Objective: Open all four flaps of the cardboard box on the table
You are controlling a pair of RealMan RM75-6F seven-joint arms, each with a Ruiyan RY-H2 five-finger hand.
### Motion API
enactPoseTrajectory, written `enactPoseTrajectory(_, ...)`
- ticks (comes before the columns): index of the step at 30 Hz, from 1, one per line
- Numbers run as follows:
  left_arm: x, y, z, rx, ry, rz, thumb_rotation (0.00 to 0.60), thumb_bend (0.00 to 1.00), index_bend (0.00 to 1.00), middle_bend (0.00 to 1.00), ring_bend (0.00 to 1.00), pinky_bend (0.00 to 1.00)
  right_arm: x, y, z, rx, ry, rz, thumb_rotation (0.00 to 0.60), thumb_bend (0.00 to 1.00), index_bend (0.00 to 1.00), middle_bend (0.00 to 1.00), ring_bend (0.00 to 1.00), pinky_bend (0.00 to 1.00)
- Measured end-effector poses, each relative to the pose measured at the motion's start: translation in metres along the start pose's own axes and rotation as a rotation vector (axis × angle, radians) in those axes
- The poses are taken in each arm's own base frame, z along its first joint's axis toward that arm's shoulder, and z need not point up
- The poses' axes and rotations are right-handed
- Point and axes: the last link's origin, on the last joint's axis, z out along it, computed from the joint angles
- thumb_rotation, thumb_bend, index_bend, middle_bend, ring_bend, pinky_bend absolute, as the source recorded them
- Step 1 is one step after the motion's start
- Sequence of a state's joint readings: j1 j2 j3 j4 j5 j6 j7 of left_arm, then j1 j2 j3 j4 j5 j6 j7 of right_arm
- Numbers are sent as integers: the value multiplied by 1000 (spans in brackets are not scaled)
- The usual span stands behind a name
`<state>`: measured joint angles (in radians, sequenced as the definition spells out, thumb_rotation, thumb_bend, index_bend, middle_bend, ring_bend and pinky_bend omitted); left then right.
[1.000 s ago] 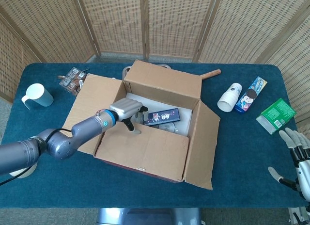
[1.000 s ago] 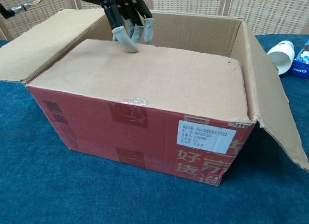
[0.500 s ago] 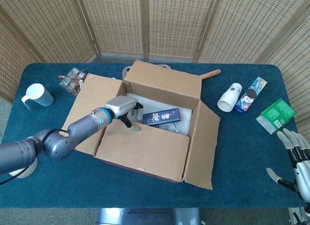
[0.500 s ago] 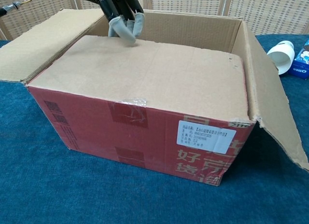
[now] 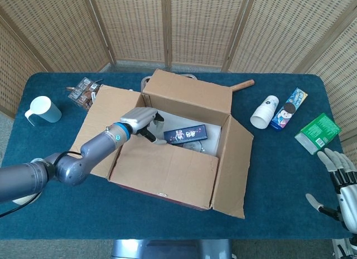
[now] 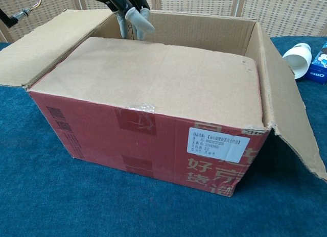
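Our box point(image 5: 167, 153) sits in the middle of the table point(image 5: 56, 214). Three flaps stand open — the near flap point(image 6: 163, 76) still lies flat across the top.

Our left hand point(image 5: 142, 122) hangs over that flap's far edge, near its left end. Its fingers point(image 6: 134, 18) point down, a bit apart, and hold nothing. Our right hand point(image 5: 343, 183) waits at the table's near right corner, fingers spread and empty.

What could go wrong? Our fingers could slide off the flap's edge and never get under it. If we pull too hard, the whole box could tip or slide toward us.

A small pack point(image 6: 319, 63) near the table's right edge says OREO. The box's front has a white label point(image 6: 218, 142) and big tan Chinese letters — the label is too small to read.
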<state>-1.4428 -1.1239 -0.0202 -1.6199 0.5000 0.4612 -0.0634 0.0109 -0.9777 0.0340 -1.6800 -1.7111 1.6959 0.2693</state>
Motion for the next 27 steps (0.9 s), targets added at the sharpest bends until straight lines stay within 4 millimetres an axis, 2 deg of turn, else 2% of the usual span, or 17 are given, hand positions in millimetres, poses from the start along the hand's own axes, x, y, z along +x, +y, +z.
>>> enactPoseTrajectory(6, -4, 0, 3, 30, 0, 11, 445, 0, 654, 502, 315, 384, 0, 0, 0, 0, 0, 1, 600, 163, 0, 0, 0, 0)
enactPoseTrajectory(10, -4, 3, 4, 34, 22, 0, 360, 0, 532, 486, 302, 383, 0, 0, 0, 0, 0, 2, 600, 137, 0, 0, 0, 0)
enactPoseTrajectory(13, -4, 4, 5, 28, 51, 3, 322, 0, 523, 485, 303, 366, -1, 0, 0, 1, -3, 3, 600, 68, 0, 0, 0, 0)
enactPoseTrajectory(17, -7, 4, 6, 33, 80, 15, 311, 0, 550, 485, 303, 302, -2, 0, 1, 3, -9, 6, 600, 49, 0, 0, 0, 0)
enactPoseTrajectory(27, -16, 5, 9, 56, 49, 16, 290, 0, 578, 472, 286, 306, -2, 0, 1, 3, -9, 7, 600, 48, 0, 0, 0, 0)
